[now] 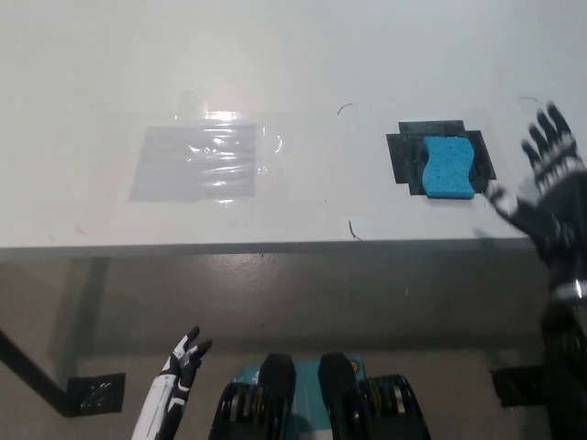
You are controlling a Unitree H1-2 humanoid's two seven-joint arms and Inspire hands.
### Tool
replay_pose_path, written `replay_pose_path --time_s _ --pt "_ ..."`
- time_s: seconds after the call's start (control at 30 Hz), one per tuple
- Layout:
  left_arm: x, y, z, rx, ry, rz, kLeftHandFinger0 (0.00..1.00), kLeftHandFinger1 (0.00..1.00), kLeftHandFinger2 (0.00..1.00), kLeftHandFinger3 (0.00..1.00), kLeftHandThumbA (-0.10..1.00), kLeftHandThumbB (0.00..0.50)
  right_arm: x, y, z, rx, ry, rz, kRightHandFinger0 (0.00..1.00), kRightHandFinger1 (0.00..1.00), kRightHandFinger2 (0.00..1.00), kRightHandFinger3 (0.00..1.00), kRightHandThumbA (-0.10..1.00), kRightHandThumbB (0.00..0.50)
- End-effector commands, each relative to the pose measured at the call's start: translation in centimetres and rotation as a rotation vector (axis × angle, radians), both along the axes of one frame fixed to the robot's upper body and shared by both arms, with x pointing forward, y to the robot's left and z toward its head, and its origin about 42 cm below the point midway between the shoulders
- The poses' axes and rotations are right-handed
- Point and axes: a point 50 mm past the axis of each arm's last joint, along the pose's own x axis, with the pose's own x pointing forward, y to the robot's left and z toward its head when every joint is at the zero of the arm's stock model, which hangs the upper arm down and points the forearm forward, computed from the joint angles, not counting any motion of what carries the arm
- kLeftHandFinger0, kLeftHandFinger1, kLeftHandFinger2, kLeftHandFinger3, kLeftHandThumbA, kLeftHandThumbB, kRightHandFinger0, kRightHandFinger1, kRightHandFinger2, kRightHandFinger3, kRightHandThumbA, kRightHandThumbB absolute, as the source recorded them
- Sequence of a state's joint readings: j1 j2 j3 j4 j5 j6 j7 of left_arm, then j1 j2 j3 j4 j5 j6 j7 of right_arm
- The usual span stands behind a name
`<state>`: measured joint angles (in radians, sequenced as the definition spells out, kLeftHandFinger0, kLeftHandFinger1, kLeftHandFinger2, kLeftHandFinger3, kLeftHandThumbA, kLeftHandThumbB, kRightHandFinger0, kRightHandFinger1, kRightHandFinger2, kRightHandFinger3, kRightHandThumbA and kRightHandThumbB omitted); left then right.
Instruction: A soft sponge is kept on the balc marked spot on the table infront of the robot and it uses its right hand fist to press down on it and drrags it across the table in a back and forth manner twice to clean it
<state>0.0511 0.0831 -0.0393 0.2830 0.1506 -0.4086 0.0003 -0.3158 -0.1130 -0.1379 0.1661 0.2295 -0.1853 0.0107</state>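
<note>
A blue sponge lies on the black marked spot at the right side of the white table. My black right hand hovers open to the right of the sponge, near the table's front right edge, fingers spread and apart from it. My white left hand rests low at the lower left, below the table edge, fingers apart and holding nothing.
A shiny grey taped patch lies on the table's left half. The table's front edge runs across the picture's middle. A black bracket sits on the floor at lower left.
</note>
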Motion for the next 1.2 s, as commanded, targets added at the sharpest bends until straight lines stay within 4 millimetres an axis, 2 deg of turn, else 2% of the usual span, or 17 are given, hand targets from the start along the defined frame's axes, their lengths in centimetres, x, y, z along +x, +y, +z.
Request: replay_pose_path --time_s 0.0,0.03,0.07,0.1,0.13,0.27,0.3,0.33,0.5,0.6,0.73,0.93,1.03,1.07,1.17 --pt "1.6 0.6 2.6 0.010 -0.096 -0.047 1.00 0.97 0.98 1.00 1.00 0.009 -20.3 2.4 9.8 -0.106 -0.569 0.338 1.00 1.00 1.00 1.00 1.00 0.398" --pt "1.5 0.6 2.4 0.008 -0.098 -0.047 1.00 0.98 1.00 1.00 1.00 0.017 -20.3 2.1 8.3 -0.090 -0.493 0.333 1.00 1.00 1.00 1.00 1.00 0.402" --pt "1.5 0.7 2.3 0.002 -0.097 -0.043 1.00 1.00 1.00 1.00 1.00 0.024 -20.1 1.9 6.6 -0.082 -0.423 0.328 1.00 1.00 1.00 1.00 1.00 0.375" --pt "1.5 0.7 2.4 0.000 -0.096 -0.040 1.00 1.00 1.00 1.00 1.00 0.020 -20.0 1.7 5.3 -0.095 -0.379 0.313 1.00 1.00 1.00 1.00 1.00 0.365" --pt "1.3 0.7 2.3 -0.005 -0.097 -0.037 1.00 1.00 1.00 1.00 1.00 0.003 -19.5 1.5 3.2 -0.108 -0.307 0.290 1.00 1.00 1.00 1.00 1.00 0.346" --pt "1.3 0.7 2.3 -0.011 -0.094 -0.039 1.00 1.00 1.00 1.00 1.00 0.000 -17.0 1.1 -2.6 -0.030 -0.060 0.251 1.00 1.00 1.00 1.00 1.00 0.368" --pt "1.3 0.7 2.3 -0.009 -0.093 -0.039 1.00 1.00 1.00 1.00 1.00 0.000 -16.7 1.1 -3.3 -0.026 -0.034 0.247 1.00 1.00 1.00 1.00 1.00 0.365" --pt "1.1 0.7 2.3 -0.015 -0.087 -0.042 1.00 1.00 1.00 1.00 1.00 0.000 -16.1 0.9 -5.0 0.000 0.029 0.243 1.00 1.00 1.00 1.00 1.00 0.365" --pt "1.5 0.4 2.3 -0.030 -0.098 -0.041 1.00 1.00 1.00 1.00 1.00 0.007 -13.7 0.6 -9.8 0.023 0.174 0.235 1.00 1.00 1.00 1.00 1.00 0.316" --pt "1.9 0.6 2.6 -0.009 -0.105 -0.034 1.00 1.00 1.00 1.00 1.00 0.011 -12.4 0.6 -10.6 0.005 0.204 0.244 1.00 1.00 1.00 1.00 1.00 0.301" --pt "1.9 0.4 2.6 -0.012 -0.098 -0.033 1.00 1.00 1.00 1.00 1.00 0.024 -11.9 0.1 -11.0 0.003 0.224 0.244 1.00 1.00 1.00 1.00 1.00 0.264" --pt "1.8 0.3 2.5 -0.001 -0.089 -0.048 1.00 1.00 1.00 1.00 1.00 0.025 -11.9 0.0 -11.3 -0.024 0.234 0.260 1.00 1.00 1.00 1.00 1.00 0.223" --pt "1.7 0.3 2.6 0.000 -0.088 -0.049 1.00 1.00 1.00 1.00 1.00 0.032 -11.9 0.1 -11.5 -0.045 0.238 0.273 1.00 1.00 1.00 1.00 1.00 0.220" --pt "1.7 0.3 2.6 -0.002 -0.087 -0.049 1.00 1.00 1.00 1.00 1.00 0.032 -11.9 0.1 -11.5 -0.052 0.233 0.282 1.00 1.00 1.00 1.00 1.00 0.199" --pt "1.9 0.2 2.7 0.000 -0.094 -0.046 1.00 1.00 1.00 1.00 1.00 0.025 -11.6 0.1 -11.3 -0.061 0.231 0.286 1.00 1.00 1.00 1.00 1.00 0.218"
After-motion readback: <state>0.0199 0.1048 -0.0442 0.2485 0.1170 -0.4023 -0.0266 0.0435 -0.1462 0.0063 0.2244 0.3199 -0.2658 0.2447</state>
